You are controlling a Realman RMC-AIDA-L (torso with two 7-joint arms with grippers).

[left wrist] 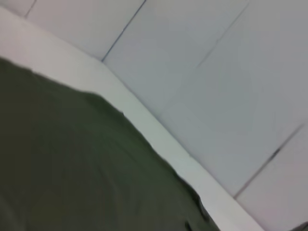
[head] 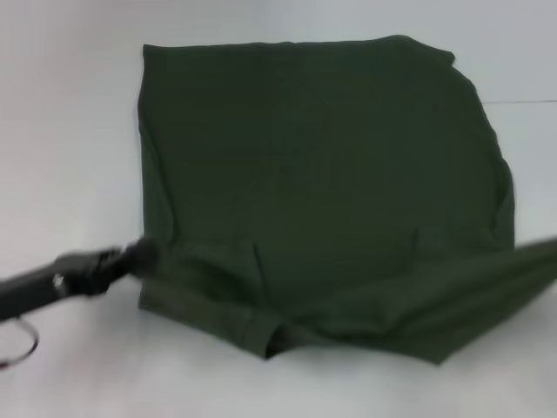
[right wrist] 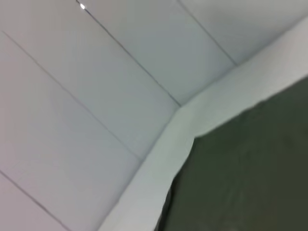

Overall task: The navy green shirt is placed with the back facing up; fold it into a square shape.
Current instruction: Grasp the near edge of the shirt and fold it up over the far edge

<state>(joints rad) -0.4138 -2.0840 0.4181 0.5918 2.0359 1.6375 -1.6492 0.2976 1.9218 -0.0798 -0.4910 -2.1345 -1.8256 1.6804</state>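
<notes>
A dark green T-shirt, the navy green shirt (head: 322,192), lies spread on a white bench (head: 70,131), filling most of the middle of the head view. Its plain side faces up. The far edge lies straight and flat, the shirt's left edge runs down fairly straight, and its right edge bulges outward in a curve. The near part is rumpled: a band of cloth is gathered and doubled over along the near edge, with ridges and a thick fold near the middle.

The left end effector (head: 144,257) reaches in from the robot's left, and its dark tip meets the shirt's near-left edge where the cloth bunches. Its fingers are closed on the fabric. At the near right, the cloth stretches off past the picture's edge; the right end effector is closed on the cloth there.

The shirt looks soft, light and limp, likely to sag, drag and wrinkle rather than hold a shape. Pinching at hems and corners, both sides lifted together, seems the best hold.

Bare bench lies to the robot's left and along the near side, giving room to move. In both wrist views the far cloth edge lies close to the bench's rim, with a panelled wall (left wrist: 216,72) beyond
</notes>
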